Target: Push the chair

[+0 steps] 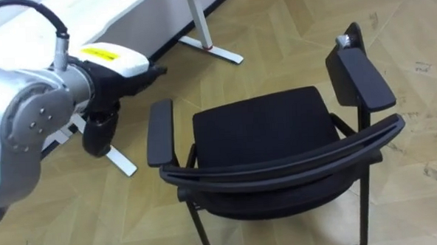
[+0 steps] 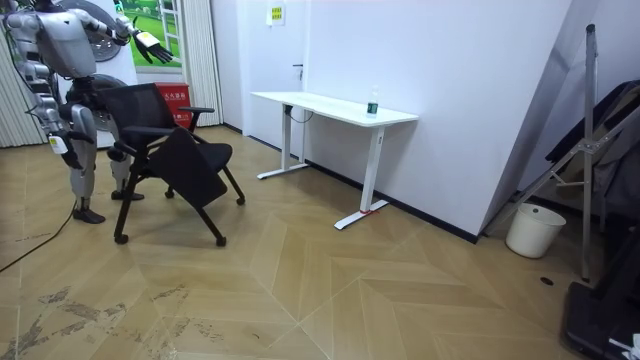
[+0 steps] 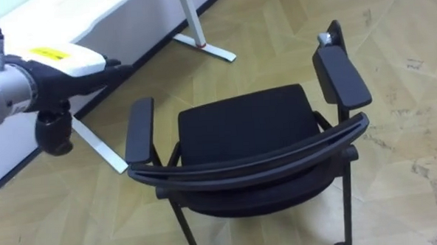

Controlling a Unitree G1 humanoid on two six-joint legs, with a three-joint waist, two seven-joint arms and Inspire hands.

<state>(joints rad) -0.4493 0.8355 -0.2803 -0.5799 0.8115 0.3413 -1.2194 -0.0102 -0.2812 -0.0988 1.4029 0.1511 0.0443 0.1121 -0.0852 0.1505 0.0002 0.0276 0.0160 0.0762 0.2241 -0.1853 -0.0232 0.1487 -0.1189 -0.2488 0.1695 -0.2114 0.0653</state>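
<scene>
Down in front of your robot, in the left eye view, the black chair [image 1: 263, 128] stands on the wooden floor [image 1: 288, 31]. You see it from behind and above. Its curved back [image 1: 294, 160] is nearest to you, and the seat lies past it. One armrest sticks out on each side. Your robot's left hand [image 1: 124, 67] is up in the air, off to the left of the chair. Its fingers are straight and lie close together, pointing to the right. The hand holds nothing. It is apart from the chair, with a gap between the fingertips and the left armrest [image 1: 160, 132]. Behind the hand is a white desk [image 1: 22, 31]. The desk's white foot [image 1: 212, 50] lies on the floor past the chair.

From the room view, your robot stands at the room view's left, close behind the chair. Its left arm is lifted, and the flat hand reaches out above the chair's back. The right hand [image 2: 58, 145] hangs low by the robot's side, away from the chair. It is open. The desk stands by the wall, well apart from the chair, with a small bottle [image 2: 373, 103] on top. A white bucket [image 2: 534, 230] sits far off at the room view's right.

Over in the right eye view, the left hand is flat and empty, up and to the left of the left armrest. The chair sits in the middle of the floor.
</scene>
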